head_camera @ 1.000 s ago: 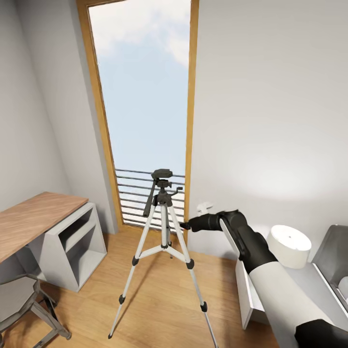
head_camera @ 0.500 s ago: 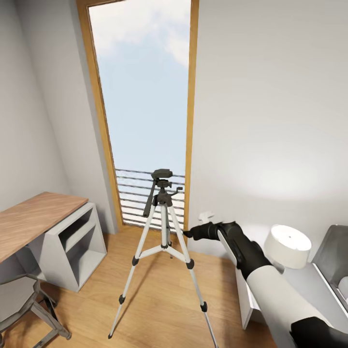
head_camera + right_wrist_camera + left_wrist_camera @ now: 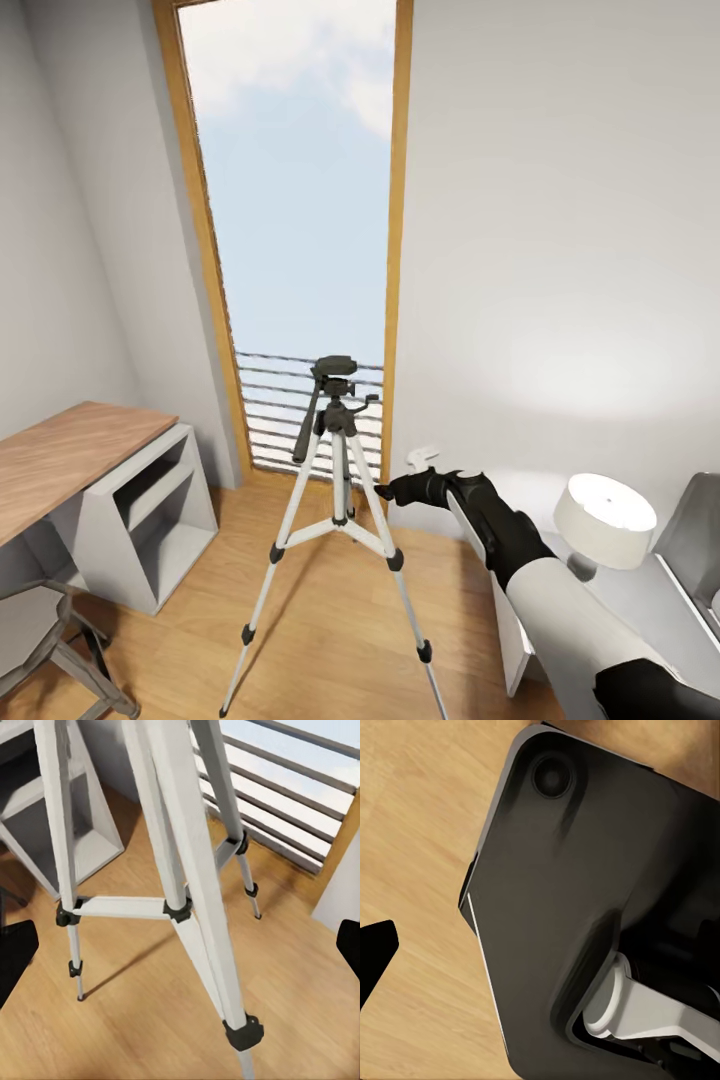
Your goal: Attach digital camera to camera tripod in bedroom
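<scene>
I am standing in a white-walled room with a light wood floor (image 3: 330, 620), facing a tall window (image 3: 300, 200) in a wood frame, with grey bars across its foot. At about 8 o'clock in my head view a wood-topped desk (image 3: 70, 455) is sitting against the wall with open white shelves under it, and the corner of a grey chair (image 3: 40, 620) is showing at 7 o'clock.

The camera tripod (image 3: 335, 470) is standing just below centre, in front of the window, its three silver legs spread on the floor and its black head with the long handle sitting bare on top. My right wrist camera is looking closely at those legs (image 3: 180, 870) and their black joints.

My right gripper (image 3: 384, 490) is reaching out at about 5 o'clock, its tip just beside the tripod's right leg; the two dark fingertips at the edges of my wrist view are standing wide apart with nothing between them. A white round lamp (image 3: 605, 520) is sitting at 4 o'clock.

My left wrist camera is looking at a dark panel (image 3: 585, 907) over the floor; I cannot tell how my left gripper (image 3: 375, 952) is set.
</scene>
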`<state>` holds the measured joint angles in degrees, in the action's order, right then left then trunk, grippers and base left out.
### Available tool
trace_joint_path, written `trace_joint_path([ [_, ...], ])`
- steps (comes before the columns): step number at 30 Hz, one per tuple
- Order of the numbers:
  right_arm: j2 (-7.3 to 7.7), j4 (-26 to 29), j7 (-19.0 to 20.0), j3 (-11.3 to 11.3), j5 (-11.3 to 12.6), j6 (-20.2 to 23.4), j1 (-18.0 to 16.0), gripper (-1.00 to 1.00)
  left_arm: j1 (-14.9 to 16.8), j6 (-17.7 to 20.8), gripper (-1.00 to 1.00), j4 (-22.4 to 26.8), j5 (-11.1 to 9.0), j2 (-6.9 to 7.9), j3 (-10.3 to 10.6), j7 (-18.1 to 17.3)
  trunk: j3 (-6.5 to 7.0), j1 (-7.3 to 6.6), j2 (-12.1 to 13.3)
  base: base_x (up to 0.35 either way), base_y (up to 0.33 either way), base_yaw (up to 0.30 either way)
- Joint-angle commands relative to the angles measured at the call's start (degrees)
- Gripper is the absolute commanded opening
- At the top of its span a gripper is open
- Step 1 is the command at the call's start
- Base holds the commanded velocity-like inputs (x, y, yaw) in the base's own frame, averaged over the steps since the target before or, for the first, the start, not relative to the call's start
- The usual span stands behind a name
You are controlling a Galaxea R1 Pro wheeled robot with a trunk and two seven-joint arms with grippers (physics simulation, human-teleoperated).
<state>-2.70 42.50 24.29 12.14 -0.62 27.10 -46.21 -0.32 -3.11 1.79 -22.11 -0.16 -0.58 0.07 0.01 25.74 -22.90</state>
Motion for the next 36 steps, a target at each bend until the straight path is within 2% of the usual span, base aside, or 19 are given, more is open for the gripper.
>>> trace_joint_path([
  [1,-0.06,-0.2,0.1,0.0,-0.1,0.2,0.0,1.0,0.0,-0.1,1.0,0.1,-0.2,-0.01,0.0,0.0,-0.01,0.04,0.0,0.248,0.0,0.0],
  [8,-0.24,-1.1,0.1,0.0,0.0,-0.3,0.1,1.0,0.0,-0.1,1.0,0.1,-0.2,-0.01,0.0,0.0,-0.01,0.04,0.0,0.122,0.0,0.0],
  [23,-0.37,-2.3,1.2,0.1,-0.1,-0.1,0.1,1.0,0.0,-0.1,1.0,0.1,-0.3,-0.01,0.0,0.0,-0.01,0.04,0.0,0.013,0.0,0.0],
  [36,-0.24,-2.6,8.3,0.1,-0.4,0.3,0.1,1.0,0.0,-0.1,1.0,0.1,-0.3,-0.01,-0.1,0.0,-0.01,0.04,0.0,0.0,0.0,0.0],
])
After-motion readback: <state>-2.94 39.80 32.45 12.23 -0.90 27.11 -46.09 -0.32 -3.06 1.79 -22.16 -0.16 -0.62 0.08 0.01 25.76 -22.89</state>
